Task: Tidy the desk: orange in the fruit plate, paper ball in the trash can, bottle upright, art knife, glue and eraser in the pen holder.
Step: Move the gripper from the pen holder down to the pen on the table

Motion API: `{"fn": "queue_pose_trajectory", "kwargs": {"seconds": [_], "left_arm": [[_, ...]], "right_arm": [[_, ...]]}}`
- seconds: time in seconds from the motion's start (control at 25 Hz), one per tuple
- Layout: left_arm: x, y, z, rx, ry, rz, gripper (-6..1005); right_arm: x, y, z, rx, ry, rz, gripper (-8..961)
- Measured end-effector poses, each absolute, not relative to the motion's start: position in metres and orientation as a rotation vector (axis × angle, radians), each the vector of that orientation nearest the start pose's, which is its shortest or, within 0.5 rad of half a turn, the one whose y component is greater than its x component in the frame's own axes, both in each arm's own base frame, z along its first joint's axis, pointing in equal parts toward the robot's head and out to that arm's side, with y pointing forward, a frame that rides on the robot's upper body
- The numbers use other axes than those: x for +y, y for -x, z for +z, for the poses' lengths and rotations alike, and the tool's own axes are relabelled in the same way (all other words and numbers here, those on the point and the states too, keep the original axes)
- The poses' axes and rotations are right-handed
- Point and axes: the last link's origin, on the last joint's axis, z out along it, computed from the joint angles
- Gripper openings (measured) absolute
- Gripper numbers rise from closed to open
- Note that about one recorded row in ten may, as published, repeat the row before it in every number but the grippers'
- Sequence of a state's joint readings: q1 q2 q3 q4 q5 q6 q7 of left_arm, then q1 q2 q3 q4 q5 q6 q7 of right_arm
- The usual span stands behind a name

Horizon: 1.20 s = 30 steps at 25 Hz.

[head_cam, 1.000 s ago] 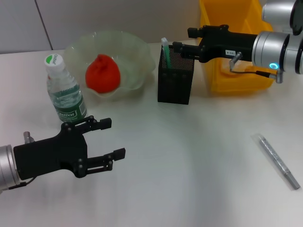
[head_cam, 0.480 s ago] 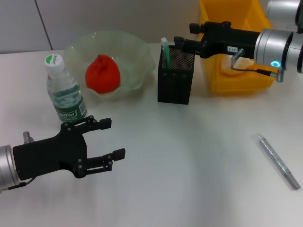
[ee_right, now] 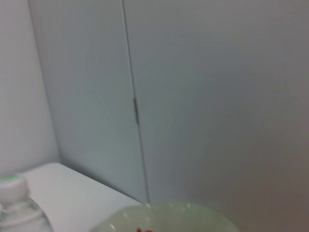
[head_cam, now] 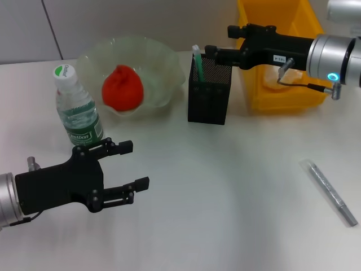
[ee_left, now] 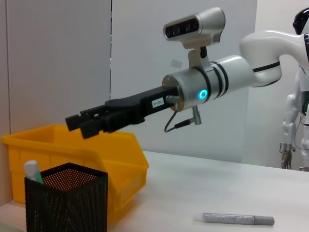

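Pen holder (head_cam: 209, 93): stands on the tabletop (head_cam: 237, 186) between fruit plate (head_cam: 163, 68) and trash can (head_cam: 282, 56).
Right hand (head_cam: 210, 52): hovers above the holder's rim; fingers open.
Left hand (head_cam: 132, 165): spread open near the upright bottle (head_cam: 76, 110).
Orange (head_cam: 121, 87): in the plate.

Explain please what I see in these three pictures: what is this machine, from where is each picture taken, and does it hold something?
It is a robot with two arms, each ending in a black grasping tool.

One camera sits on the robot's head and looks down at the white desk. There the left tool hovers open and empty near an upright bottle. The right tool reaches above the black pen holder; it is open and holds nothing.

An orange lies in the fruit plate. A yellow trash can stands behind, and a silver pen-like object lies on the desk.

The other two cameras sit on the wrists: the left one sees the right arm, the right one mostly the wall.
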State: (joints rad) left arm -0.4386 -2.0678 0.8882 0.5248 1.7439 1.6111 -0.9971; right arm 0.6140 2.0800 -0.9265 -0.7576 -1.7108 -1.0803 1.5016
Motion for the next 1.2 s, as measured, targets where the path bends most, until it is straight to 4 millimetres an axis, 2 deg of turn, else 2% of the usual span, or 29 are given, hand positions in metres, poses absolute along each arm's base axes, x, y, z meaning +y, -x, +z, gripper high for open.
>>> {"fn": "queue_pose_trajectory", "kwargs": {"seconds": [0.2,0.28,0.44,0.52,0.56,0.6,0.72,0.76,0.8,0.92,0.96,1.2], "left_arm": [[0.292,0.264,-0.024,-0.256,2.747,-0.875,802],[0.292,0.263,-0.024,-0.255,2.748,-0.876,802],[0.293,0.262,-0.025,-0.248,2.752,-0.878,802],[0.293,0.261,-0.025,-0.244,2.754,-0.878,802],[0.293,0.261,-0.025,-0.242,2.754,-0.877,802],[0.293,0.261,-0.025,-0.242,2.754,-0.877,802],[0.293,0.261,-0.025,-0.241,2.755,-0.877,802],[0.294,0.260,-0.024,-0.236,2.757,-0.881,802],[0.294,0.260,-0.024,-0.236,2.757,-0.881,802],[0.294,0.259,-0.024,-0.230,2.759,-0.886,802],[0.295,0.257,-0.024,-0.220,2.762,-0.892,802],[0.297,0.254,-0.024,-0.212,2.760,-0.904,802]], "right_arm": [[0.409,-0.199,0.035,0.689,2.412,0.747,829],[0.401,-0.187,0.048,0.770,2.469,0.721,833],[0.389,-0.177,0.057,0.885,2.551,0.620,833],[0.383,-0.170,0.063,0.971,2.597,0.490,833],[0.378,-0.166,0.067,1.061,2.620,0.306,833],[0.378,-0.166,0.067,1.061,2.620,0.306,833],[0.373,-0.165,0.069,1.171,2.596,0.037,833],[0.372,-0.166,0.070,1.245,2.554,-0.116,833],[0.372,-0.166,0.070,1.245,2.554,-0.116,833],[0.371,-0.170,0.070,1.338,2.473,-0.285,833],[0.370,-0.173,0.070,1.388,2.421,-0.394,833],[0.366,-0.187,0.069,1.473,2.303,-0.584,833]]}}
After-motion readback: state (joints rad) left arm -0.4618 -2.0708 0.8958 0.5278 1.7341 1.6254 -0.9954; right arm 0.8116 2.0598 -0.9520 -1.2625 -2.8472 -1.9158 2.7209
